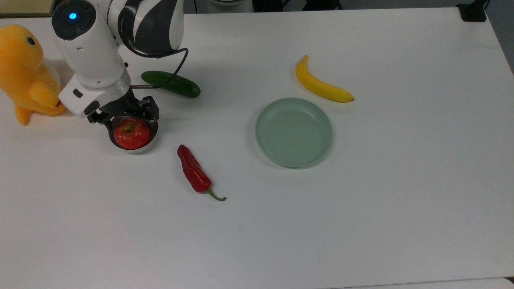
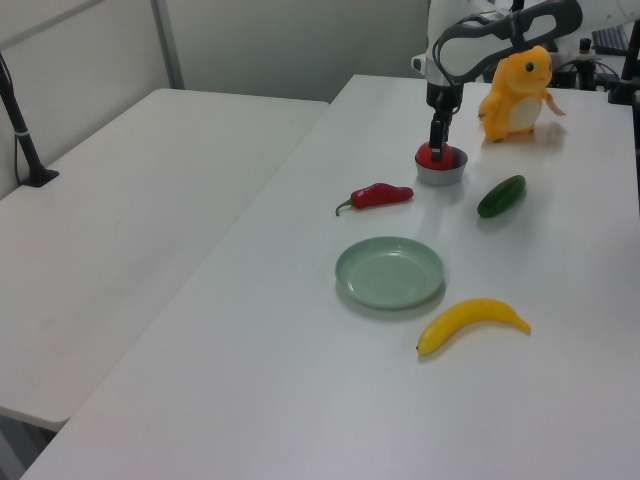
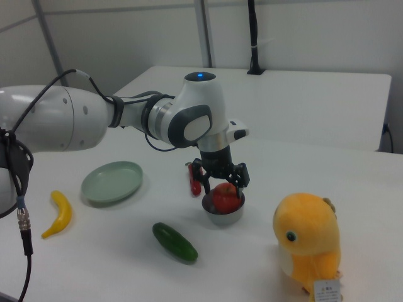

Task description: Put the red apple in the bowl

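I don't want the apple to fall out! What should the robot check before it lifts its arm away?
1. Red apple sits inside the bowl: ok.
2. Fingers spread wider than the apple: ok.
3. Bowl stands upright on the table: ok.
4. Cucumber and chili pepper lie apart from the bowl: ok.
5. Arm free of the plush toy: ok.
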Motion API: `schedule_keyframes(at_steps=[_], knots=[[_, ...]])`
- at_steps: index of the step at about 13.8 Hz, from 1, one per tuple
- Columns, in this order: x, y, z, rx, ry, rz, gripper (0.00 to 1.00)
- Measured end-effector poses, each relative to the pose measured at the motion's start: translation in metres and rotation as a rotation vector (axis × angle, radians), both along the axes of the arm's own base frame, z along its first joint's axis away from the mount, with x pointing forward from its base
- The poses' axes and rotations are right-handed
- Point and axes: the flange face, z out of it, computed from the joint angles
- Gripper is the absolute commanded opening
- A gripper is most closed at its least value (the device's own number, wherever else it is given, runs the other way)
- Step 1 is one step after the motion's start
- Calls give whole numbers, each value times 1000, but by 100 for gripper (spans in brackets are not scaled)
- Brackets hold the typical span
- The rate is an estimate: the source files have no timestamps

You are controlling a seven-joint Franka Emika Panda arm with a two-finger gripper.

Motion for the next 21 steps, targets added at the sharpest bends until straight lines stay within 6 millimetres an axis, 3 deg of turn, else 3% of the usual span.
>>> schedule_keyframes(at_steps=[3,5,8,11,14,16,18,21], knots=[[1,3,9,-1,-14,4,100],[-1,7,28,1,-31,9,100],[-11,20,78,25,-44,-1,100],[-20,48,127,49,-86,-29,100],[-45,85,179,89,-61,-47,100],[-75,101,225,111,-39,-87,100],[-102,117,258,126,-14,-145,100],[-122,146,283,136,-9,-195,100]])
